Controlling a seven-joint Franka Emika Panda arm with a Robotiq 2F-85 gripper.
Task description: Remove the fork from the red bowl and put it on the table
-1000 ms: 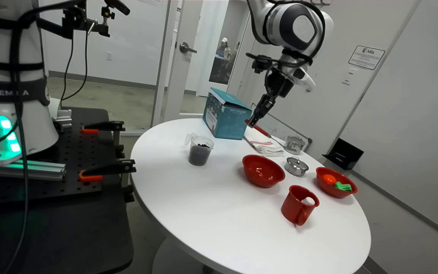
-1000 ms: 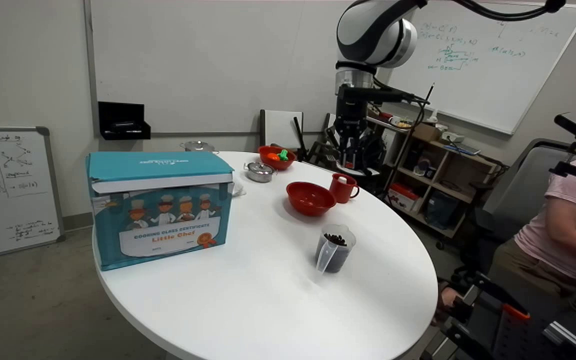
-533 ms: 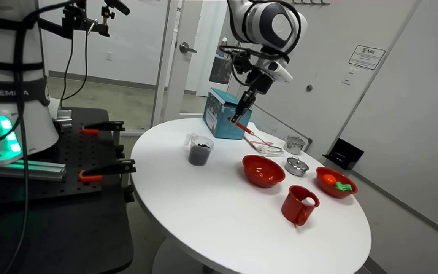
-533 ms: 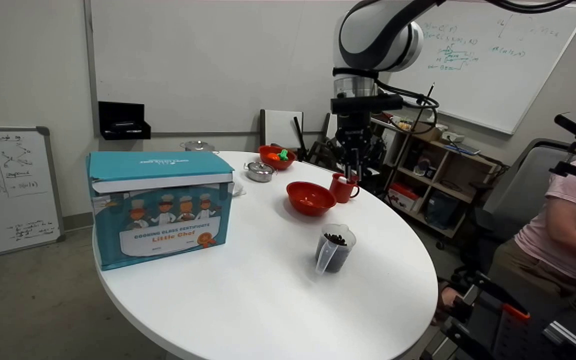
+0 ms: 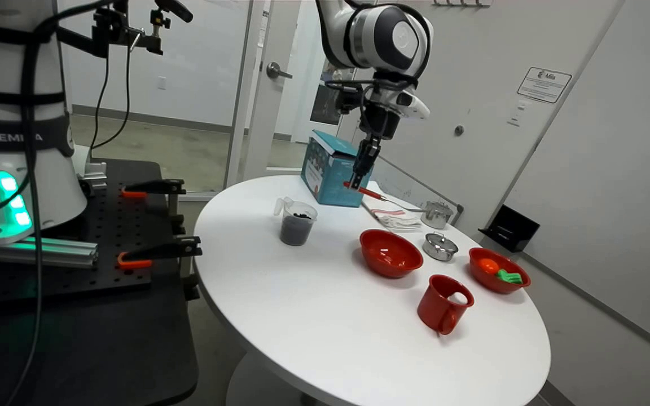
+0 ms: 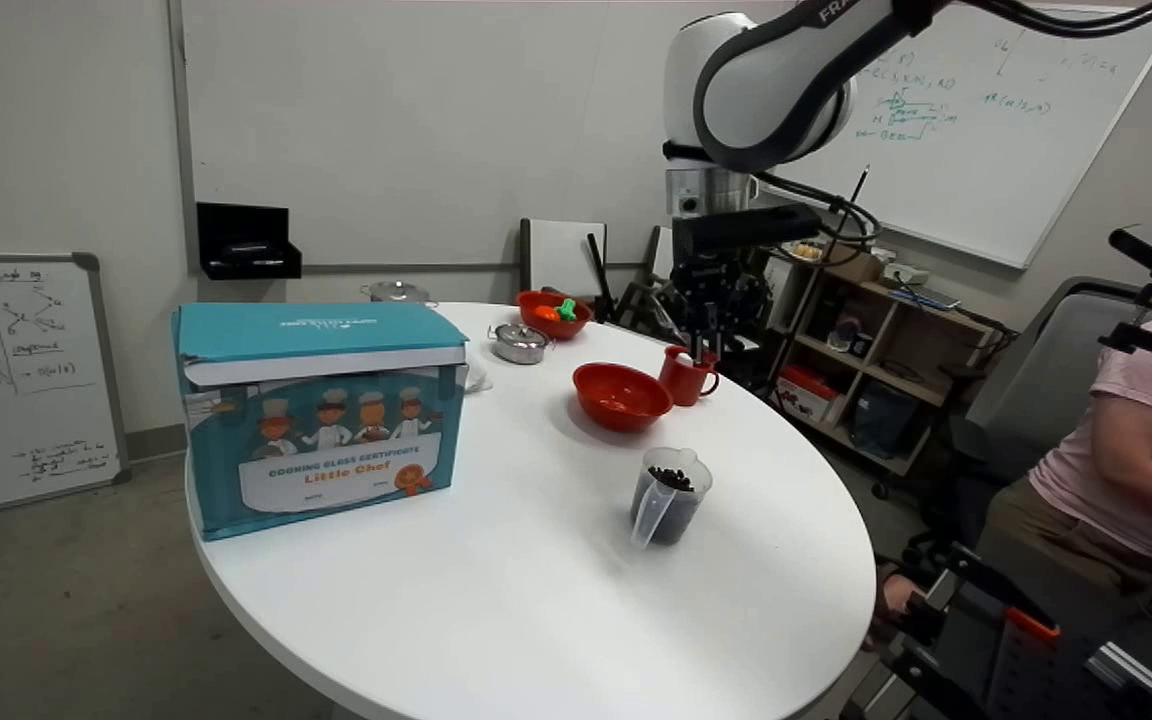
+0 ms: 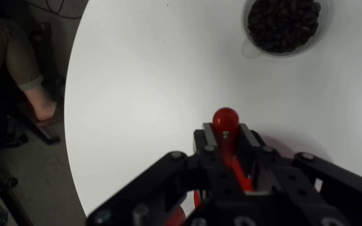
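Pincer (image 7: 226,134) is pinching the fork (image 5: 371,194) by its glossy red handle, metal shaft slanting above the bench (image 5: 302,316), clear of the red bowl (image 5: 384,248). A measuring cup (image 6: 684,515) is holding dark beans (image 7: 283,23), the red mug (image 5: 437,309) something white (image 5: 457,298), another bowl (image 5: 493,286) orange and green pieces (image 5: 488,265).

Gripper (image 6: 707,355) partly hiding a red mug (image 6: 681,385), red bowl (image 6: 624,420) near it, teal box (image 6: 321,430) on white table (image 6: 536,580)

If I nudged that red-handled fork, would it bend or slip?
The fork probably wouldn't bend easily: its neck looks metallic. It might swivel, since the pincer grips only near one end. Its shiny, rounded handle could slip, too.
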